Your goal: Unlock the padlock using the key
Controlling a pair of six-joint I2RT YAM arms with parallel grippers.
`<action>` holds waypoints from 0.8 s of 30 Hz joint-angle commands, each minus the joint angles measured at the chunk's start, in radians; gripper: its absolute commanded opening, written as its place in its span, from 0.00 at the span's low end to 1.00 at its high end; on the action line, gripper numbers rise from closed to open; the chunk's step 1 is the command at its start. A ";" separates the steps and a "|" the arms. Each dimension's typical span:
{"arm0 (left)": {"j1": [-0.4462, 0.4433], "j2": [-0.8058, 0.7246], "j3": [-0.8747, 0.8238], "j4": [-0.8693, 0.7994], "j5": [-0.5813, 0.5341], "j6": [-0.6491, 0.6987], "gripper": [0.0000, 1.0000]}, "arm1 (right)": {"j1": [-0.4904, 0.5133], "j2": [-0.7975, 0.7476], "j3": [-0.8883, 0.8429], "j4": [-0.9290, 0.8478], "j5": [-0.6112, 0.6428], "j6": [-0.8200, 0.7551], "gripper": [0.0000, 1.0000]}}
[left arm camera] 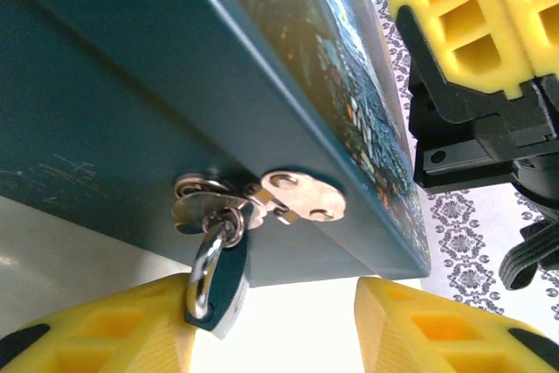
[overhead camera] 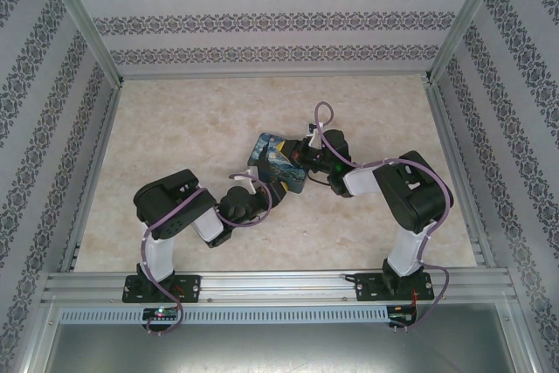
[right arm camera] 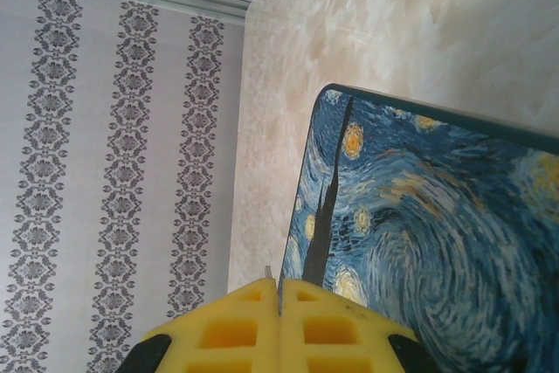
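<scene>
- Top: Starry Night case [overhead camera: 278,163] between left gripper [overhead camera: 251,183] and right gripper [overhead camera: 303,158].
- Left wrist: padlock [left arm camera: 223,299] hanging shackle-up between parted yellow fingers [left arm camera: 96,338], touching one.
- Right wrist: pads [right arm camera: 332,334] closed on thin key [right arm camera: 267,273], poking straight ahead.

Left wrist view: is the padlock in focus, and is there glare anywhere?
Left wrist view: the padlock is sharp, with bright glints; the table beneath is blown out white. Right wrist view: the painted case is sharp. Top external view: even light.
</scene>
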 commanded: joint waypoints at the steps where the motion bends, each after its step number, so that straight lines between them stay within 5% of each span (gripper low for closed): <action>1: -0.011 0.020 0.010 0.060 -0.051 -0.015 0.49 | -0.003 0.045 -0.037 -0.055 0.002 -0.013 0.00; 17: -0.011 0.065 0.014 0.055 -0.069 -0.031 0.35 | -0.005 0.051 -0.040 -0.040 -0.001 -0.009 0.00; 24: -0.011 0.073 0.016 0.035 -0.072 -0.045 0.20 | -0.012 0.048 -0.028 -0.045 -0.010 -0.006 0.00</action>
